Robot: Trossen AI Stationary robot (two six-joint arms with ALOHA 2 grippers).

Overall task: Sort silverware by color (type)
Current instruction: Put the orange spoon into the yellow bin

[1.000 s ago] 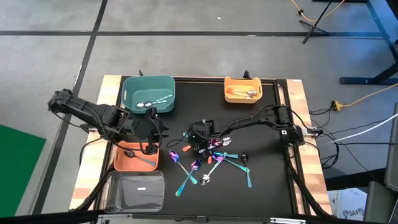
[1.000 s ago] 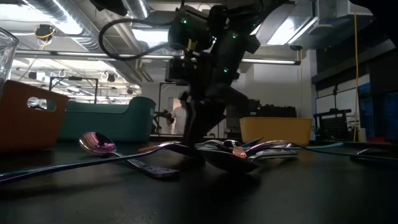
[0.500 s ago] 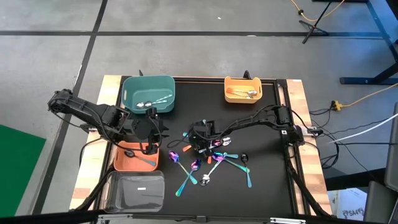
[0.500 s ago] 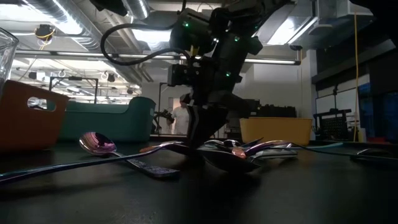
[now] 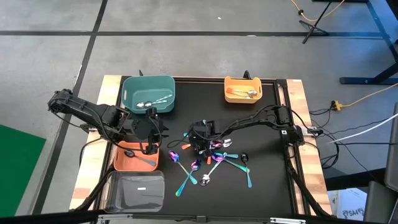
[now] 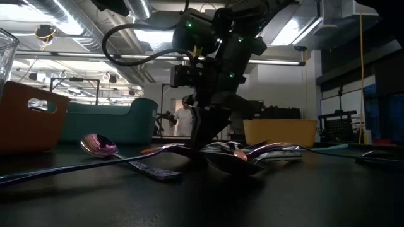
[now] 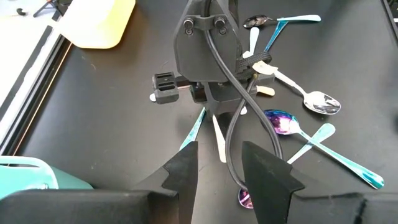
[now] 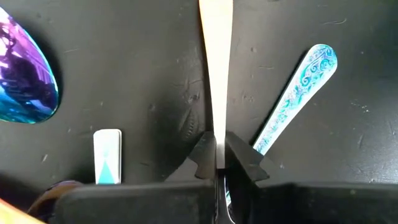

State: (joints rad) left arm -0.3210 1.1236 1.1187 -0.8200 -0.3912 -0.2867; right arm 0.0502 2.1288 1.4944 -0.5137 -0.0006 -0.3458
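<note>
At mid-table, the right gripper [image 8: 217,163] pinches an orange handle on the mat; the left gripper [image 7: 217,163] hangs part-open, empty, near the left edge.

bins: 4 — teal bin [image 5: 148,94], yellow bin [image 5: 243,89], orange bin [image 5: 135,155], clear bin [image 5: 135,190] | arms: 2 | loose spoons [image 5: 211,160] on mat: roughly a dozen, overlapping, exact count unclear

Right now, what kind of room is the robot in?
Probably a robot lab or workshop: bare ceiling pipes and strip lights, a concrete floor with loose cables, and a person standing far behind the table.
</note>
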